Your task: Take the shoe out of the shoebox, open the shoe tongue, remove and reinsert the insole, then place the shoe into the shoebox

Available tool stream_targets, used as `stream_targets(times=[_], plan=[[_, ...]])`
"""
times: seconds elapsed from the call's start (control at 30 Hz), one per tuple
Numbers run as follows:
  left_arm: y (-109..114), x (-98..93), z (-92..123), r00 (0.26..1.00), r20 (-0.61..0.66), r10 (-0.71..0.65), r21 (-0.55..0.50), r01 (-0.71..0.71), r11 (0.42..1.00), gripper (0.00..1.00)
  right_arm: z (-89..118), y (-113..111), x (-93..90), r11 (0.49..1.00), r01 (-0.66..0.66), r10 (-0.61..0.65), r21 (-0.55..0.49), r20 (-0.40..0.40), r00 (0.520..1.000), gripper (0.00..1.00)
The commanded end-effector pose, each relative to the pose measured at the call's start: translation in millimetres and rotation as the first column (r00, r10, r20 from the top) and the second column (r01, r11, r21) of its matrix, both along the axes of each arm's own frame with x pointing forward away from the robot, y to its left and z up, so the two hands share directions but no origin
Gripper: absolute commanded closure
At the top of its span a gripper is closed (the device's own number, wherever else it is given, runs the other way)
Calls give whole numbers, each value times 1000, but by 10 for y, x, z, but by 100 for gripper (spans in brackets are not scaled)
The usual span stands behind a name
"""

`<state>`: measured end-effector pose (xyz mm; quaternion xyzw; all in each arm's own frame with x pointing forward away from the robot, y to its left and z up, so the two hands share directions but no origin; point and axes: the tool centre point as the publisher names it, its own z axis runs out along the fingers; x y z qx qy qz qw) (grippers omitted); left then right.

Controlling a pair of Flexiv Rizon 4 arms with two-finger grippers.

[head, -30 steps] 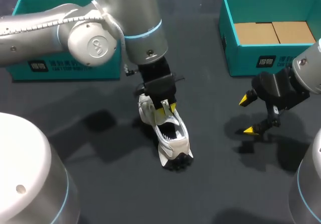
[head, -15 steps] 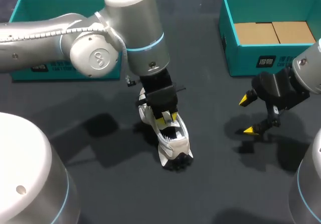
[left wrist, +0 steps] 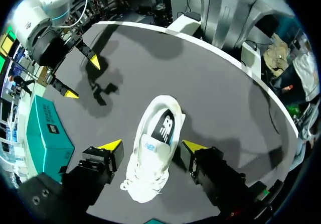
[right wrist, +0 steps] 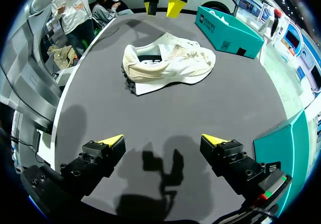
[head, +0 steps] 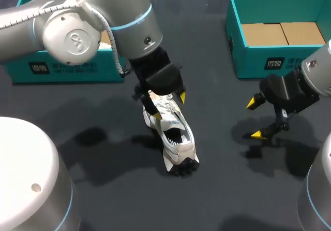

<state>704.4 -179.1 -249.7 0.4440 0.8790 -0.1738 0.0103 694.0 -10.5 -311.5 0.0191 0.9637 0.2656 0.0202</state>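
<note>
above shoe (head: 173, 132), left claw (head: 169, 107) points down, spread wide

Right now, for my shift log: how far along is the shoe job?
Done: the shoe lies out on the table. In hand: the open left gripper straddles its laced end; the right gripper hangs open, empty. Left: reboxing for sure; an insole sits inside, its cycle unconfirmed.

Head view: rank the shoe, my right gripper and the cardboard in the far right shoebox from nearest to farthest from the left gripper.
1. shoe, directly under the left gripper.
2. right gripper, off to its right.
3. cardboard, in the shoebox at the far right.
</note>
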Motion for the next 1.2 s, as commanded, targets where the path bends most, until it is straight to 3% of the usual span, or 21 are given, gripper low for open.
stream_targets(times=[0.03,0.17,0.27,0.37,0.43,0.73,0.77,0.83,0.93,1.2], plan=[[79,-27,17,1000,8,-1,-11,1,1000,0,-2,3,-11,1000,1,-1,-2,2,1000,0],[79,-27,17,1000,8,-1,-11,1,1000,0,-2,3,-11,1000,1,-1,-2,2,1000,0],[43,-139,-52,981,-54,187,69,-183,981,0,-2,3,-11,1000,1,-1,-2,2,1000,0],[-28,-322,-64,887,-34,461,233,-441,867,0,-2,3,-11,1000,1,-1,-2,2,1000,0],[10,-431,35,815,102,571,231,-578,783,0,-2,3,-11,1000,1,-1,-2,2,1000,0],[10,-431,35,815,102,571,231,-578,783,0,-2,3,-11,1000,1,-1,-2,2,1000,0],[-18,-480,-20,806,97,584,252,-588,769,0,-2,3,-11,1000,1,-1,-2,2,1000,0],[-117,-595,-105,740,81,668,310,-655,689,0,-2,3,-11,1000,1,-1,-2,2,1000,0],[-231,-700,-157,564,220,796,285,-817,501,0,-2,3,-11,1000,1,-1,-2,2,1000,0],[-231,-700,-157,564,220,796,285,-817,501,0,-2,3,-11,1000,1,-1,-2,2,1000,0]])
